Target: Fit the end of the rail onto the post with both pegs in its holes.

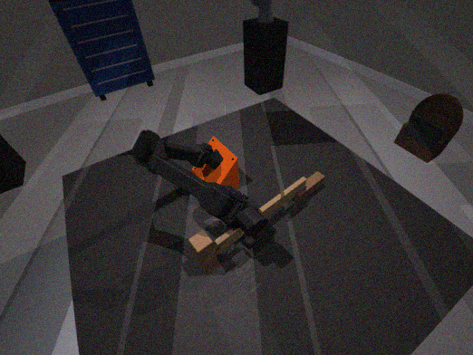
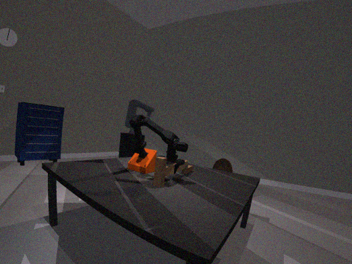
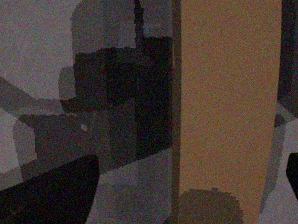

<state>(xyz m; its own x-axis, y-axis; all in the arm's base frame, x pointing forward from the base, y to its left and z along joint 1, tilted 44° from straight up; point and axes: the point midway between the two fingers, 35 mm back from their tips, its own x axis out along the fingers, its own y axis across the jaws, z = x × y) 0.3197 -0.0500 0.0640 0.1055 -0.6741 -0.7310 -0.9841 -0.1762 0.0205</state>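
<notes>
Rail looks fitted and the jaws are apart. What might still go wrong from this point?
1. The open gripper hangs right over the rail; a skewed retreat might clip it and pull the near end off the post.
2. The arm hides the joint from above, so whether the pegs are fully seated cannot be told; a gap may remain.
3. A nudge along the rail could shift its far end at the footboard block.
</notes>
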